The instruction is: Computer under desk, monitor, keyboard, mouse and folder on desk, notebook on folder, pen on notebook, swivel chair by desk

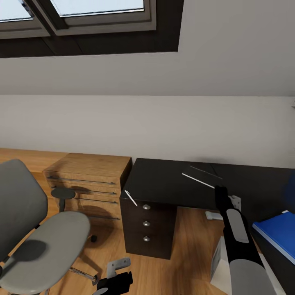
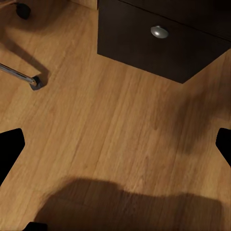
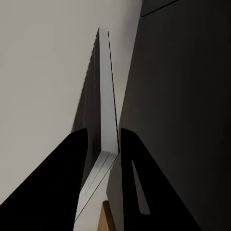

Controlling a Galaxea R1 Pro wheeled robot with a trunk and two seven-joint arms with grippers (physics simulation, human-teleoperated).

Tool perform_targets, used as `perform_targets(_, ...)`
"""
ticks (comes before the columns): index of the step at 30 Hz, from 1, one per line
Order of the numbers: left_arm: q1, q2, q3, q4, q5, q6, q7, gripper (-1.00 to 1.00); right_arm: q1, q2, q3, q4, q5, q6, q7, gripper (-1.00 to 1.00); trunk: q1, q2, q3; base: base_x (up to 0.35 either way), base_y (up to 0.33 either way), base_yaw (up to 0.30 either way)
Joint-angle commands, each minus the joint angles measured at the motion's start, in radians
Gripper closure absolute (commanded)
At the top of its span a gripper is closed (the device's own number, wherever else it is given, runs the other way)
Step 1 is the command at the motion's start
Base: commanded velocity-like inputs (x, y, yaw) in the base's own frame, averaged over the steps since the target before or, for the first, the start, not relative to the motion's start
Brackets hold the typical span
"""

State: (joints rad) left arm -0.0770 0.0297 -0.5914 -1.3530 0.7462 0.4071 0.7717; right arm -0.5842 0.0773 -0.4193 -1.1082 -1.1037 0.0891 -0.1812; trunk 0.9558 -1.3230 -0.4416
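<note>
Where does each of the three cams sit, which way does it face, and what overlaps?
Head: high on the robot, looking down at the desk, swivel chair, folder; both arms show.
Left wrist: on the left arm, facing the floor by the desk's drawers; left pincer fingertips at the picture's edges.
Right wrist: along the right pincer, shut on the notebook, seen edge-on.
Shared: head and left wrist both show the drawer knobs and chair base.

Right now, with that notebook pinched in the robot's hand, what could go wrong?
The right gripper grips the notebook by one end only, tilted over the desk; it might swing or slip out. The thin pale stick at the desk's corner edge might get knocked off.
</note>
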Motion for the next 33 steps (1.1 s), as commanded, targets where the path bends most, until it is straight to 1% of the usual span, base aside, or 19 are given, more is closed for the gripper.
perform_targets(1, -0.001, 0.001, -0.002, -0.002, 0.005, 0.002, 0.008, -1.00, -0.001, 0.000, -0.003, -0.001, -0.006, 0.006, -0.003, 1.00, 0.000, -0.001, -0.001, 0.000, 0.000, -0.045)
perform_targets(11, -0.001, 0.001, -0.002, -0.002, 0.005, 0.002, 0.008, -1.00, 0.000, -0.003, -0.004, 0.010, -0.005, -0.017, -0.006, 1.00, 0.000, -0.001, -0.011, 0.000, 0.000, -0.159)
perform_targets(18, -0.001, 0.001, -0.003, -0.002, 0.005, 0.002, 0.008, -1.00, -0.001, -0.006, -0.004, 0.042, -0.005, -0.062, -0.007, 1.00, 0.000, -0.001, -0.019, 0.000, 0.000, -0.206)
perform_targets(21, -0.001, 0.001, -0.003, -0.002, 0.005, 0.002, 0.008, -1.00, -0.001, -0.015, -0.004, 0.061, -0.005, -0.080, -0.007, 1.00, 0.000, -0.001, -0.023, 0.000, 0.000, -0.211)
perform_targets(27, -0.001, 0.001, -0.004, -0.001, 0.005, 0.002, 0.008, -1.00, -0.001, -0.026, -0.005, 0.067, -0.005, -0.090, -0.008, 1.00, 0.000, -0.001, -0.030, 0.000, 0.000, -0.212)
perform_targets(29, -0.001, 0.001, -0.003, 0.000, 0.005, 0.002, 0.008, -1.00, -0.001, -0.033, -0.005, 0.068, -0.005, -0.105, -0.008, 1.00, 0.000, -0.001, -0.032, 0.000, 0.000, -0.212)
perform_targets(33, -0.001, 0.001, -0.003, 0.000, 0.005, 0.002, 0.008, -1.00, -0.001, -0.038, -0.004, 0.068, -0.005, -0.121, -0.007, 1.00, 0.000, -0.001, -0.037, 0.000, 0.000, -0.212)
